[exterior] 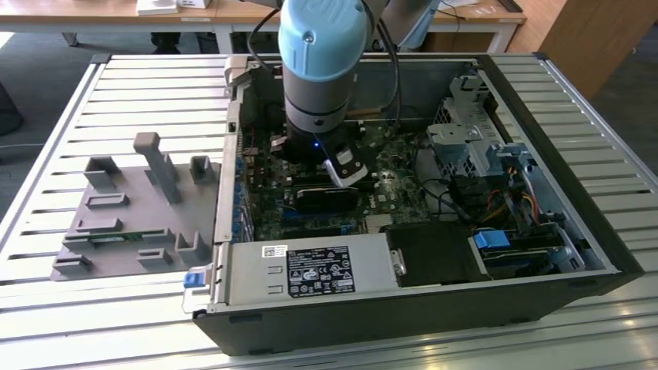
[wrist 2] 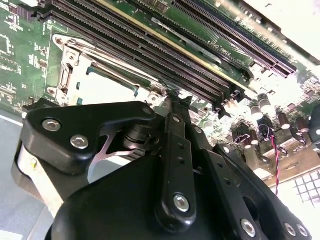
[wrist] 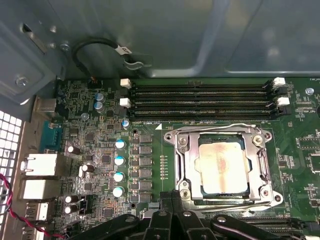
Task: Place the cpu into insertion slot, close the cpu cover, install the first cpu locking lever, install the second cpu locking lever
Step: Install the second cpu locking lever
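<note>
The cpu (wrist: 222, 167), a tan-grey square chip, lies in the insertion slot (wrist: 222, 200) on the green motherboard. The silver cpu cover (wrist: 188, 160) lies flat over it, and the chip shows through its window. One wire locking lever (wrist: 220, 127) runs along the cover's edge by the memory slots. Another locking lever (wrist: 235, 201) runs along the opposite edge. My gripper (wrist: 168, 199) is shut, its black fingertips together just off the socket corner, with nothing seen between them. The second wrist view has the gripper (wrist 2: 176, 100) beside the cover (wrist 2: 65, 75) and cpu (wrist 2: 107, 87).
The arm reaches down into the open computer case (exterior: 575, 193), gripper (exterior: 344, 171) above a black card (exterior: 323, 200). Memory slots (wrist: 200, 102) lie beside the socket, capacitors (wrist: 120, 167) on its other side. A grey fixture (exterior: 123, 223) sits on the slatted table at the exterior view's left.
</note>
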Controlling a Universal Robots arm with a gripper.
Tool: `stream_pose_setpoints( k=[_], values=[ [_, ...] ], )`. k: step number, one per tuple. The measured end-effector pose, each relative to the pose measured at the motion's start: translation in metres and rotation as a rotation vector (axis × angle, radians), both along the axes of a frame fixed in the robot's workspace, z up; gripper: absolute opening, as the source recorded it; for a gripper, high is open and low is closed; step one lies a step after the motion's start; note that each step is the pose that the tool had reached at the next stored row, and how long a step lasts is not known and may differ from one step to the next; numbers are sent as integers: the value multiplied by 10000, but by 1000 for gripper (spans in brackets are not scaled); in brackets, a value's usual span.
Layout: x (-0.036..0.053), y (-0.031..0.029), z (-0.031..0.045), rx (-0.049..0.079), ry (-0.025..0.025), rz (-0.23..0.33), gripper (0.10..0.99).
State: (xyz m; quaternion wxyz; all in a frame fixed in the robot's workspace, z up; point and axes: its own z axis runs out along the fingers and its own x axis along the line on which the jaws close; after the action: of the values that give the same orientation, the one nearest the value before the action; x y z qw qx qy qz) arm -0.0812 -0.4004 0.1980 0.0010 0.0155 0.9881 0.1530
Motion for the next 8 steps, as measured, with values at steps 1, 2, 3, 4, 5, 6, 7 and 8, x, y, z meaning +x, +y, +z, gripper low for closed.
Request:
stream_pose_setpoints(
  k=[1, 2, 3, 4, 5, 6, 7, 8],
  values=[
    [0, -1, 6, -1, 1, 1, 118],
    [0, -1, 13, -1, 0, 0, 118],
    [0, 0, 21, 0, 0, 0, 118],
    [0, 0, 30, -1, 0, 0, 118],
    [0, 0, 39, 0, 0, 0, 118],
    [0, 0, 48, 0, 0, 0, 118],
    [0, 0, 56, 0, 0, 0, 118],
    [0, 0, 62, 0, 0, 0, 118]
  ],
)
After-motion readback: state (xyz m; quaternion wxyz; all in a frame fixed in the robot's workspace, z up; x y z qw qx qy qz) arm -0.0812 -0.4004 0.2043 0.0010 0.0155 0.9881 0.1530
